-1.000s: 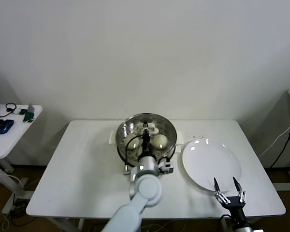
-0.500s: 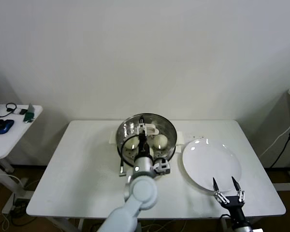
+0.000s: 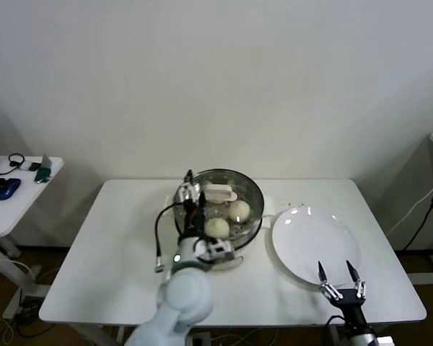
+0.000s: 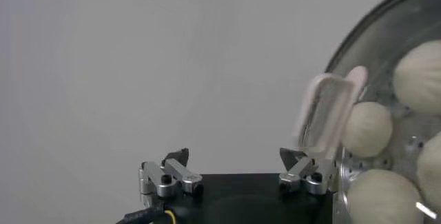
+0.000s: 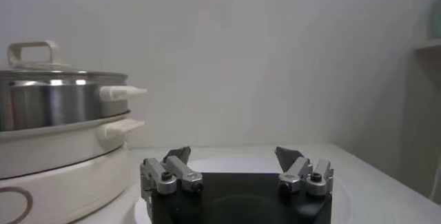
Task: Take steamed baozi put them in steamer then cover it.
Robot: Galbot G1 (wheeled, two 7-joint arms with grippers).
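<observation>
Head cam sits high and looks forward and down over the whole white table (image 3: 115, 245), wall behind. Left wrist cam is up close, staring roughly level past its own fingers at the steamer (image 4: 406, 108) rim and wall. Right wrist cam sits low near the table edge, looking level across the plate (image 5: 344, 198) toward the wall. All three catch the steamer (image 3: 220, 202) (image 5: 55, 129).
</observation>
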